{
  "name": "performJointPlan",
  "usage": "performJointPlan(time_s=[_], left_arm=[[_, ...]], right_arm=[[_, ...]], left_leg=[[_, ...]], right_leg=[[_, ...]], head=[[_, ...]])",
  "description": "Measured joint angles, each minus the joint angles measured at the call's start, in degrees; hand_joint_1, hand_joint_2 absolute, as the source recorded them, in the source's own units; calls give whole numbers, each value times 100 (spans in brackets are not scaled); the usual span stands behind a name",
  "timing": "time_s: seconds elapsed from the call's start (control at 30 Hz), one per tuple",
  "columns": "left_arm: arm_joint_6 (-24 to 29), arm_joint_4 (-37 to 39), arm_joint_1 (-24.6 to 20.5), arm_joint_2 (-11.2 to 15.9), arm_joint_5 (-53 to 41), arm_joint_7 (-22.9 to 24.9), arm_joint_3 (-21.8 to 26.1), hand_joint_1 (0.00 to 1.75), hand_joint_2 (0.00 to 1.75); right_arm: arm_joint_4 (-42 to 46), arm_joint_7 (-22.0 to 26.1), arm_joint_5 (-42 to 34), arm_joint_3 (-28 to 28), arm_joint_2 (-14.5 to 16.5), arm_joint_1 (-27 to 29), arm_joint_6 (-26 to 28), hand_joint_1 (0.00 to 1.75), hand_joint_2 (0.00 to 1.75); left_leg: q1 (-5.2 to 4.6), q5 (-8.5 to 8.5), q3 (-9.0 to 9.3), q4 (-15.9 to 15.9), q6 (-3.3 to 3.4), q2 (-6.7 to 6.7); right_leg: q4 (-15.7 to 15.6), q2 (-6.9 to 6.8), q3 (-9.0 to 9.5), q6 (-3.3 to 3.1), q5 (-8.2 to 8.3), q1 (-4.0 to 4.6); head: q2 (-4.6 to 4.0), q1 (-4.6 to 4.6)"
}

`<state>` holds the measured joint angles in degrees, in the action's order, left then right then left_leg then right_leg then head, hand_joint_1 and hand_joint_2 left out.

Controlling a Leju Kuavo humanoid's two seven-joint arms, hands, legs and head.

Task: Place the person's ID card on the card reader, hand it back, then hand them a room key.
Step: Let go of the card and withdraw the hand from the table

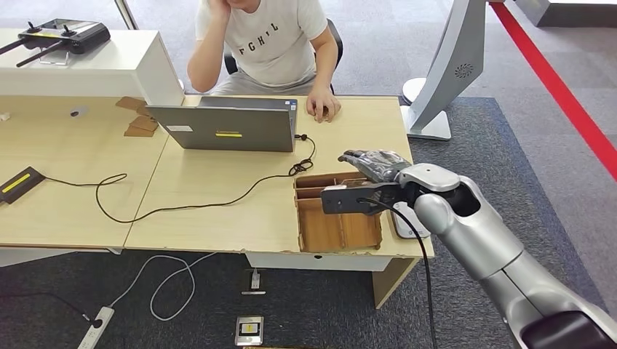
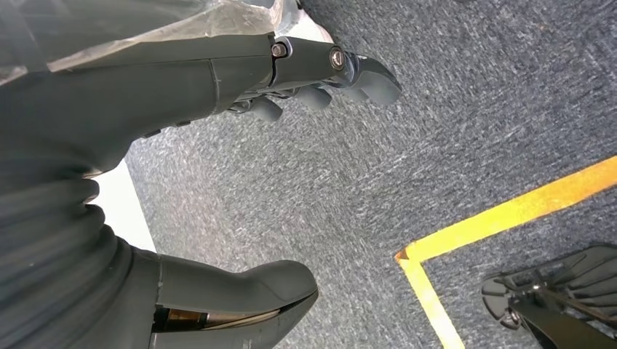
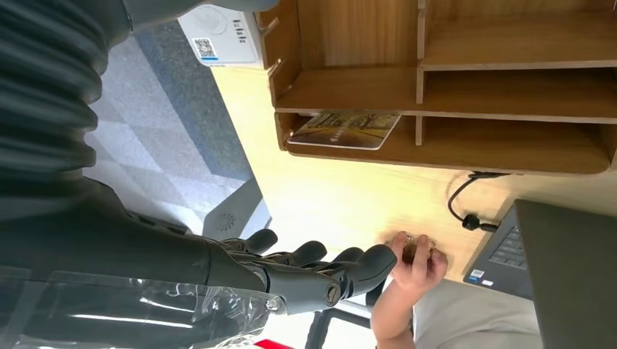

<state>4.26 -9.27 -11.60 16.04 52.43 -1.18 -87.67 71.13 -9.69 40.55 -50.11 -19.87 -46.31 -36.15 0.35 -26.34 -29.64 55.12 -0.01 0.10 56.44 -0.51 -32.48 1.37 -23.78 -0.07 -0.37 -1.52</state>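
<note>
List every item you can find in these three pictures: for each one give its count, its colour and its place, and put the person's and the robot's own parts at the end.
Desk: one, light wood, centre of the head view.
Laptop: one, grey, open, in front of the person.
Wooden organiser: one, brown, divided, at the desk's near right corner.
Card: one, picture-printed, in an organiser compartment.
Card reader: one, white, on the desk beside the organiser.
Black cable: one, trailing across the desk from the laptop.
Remote controller: one, black, on the white counter at far left.
Power strip: one, white, on the floor.
Person: one, white T-shirt, seated behind the desk, a hand resting on it.
Right hand: dark grey, above the organiser.
Left hand: dark grey, over blue carpet.
</note>
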Motion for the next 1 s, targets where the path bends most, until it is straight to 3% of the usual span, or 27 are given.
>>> performJointPlan(time_s=[1.0], left_arm=[[1, -1, -4, -33, -71, 18, 0, 0, 175]], right_arm=[[-1093, 428, 476, 29, 255, -50, 533, 0, 175]], left_leg=[[0, 0, 0, 0, 0, 0]], right_leg=[[0, 0, 0, 0, 0, 0]], head=[[0, 1]])
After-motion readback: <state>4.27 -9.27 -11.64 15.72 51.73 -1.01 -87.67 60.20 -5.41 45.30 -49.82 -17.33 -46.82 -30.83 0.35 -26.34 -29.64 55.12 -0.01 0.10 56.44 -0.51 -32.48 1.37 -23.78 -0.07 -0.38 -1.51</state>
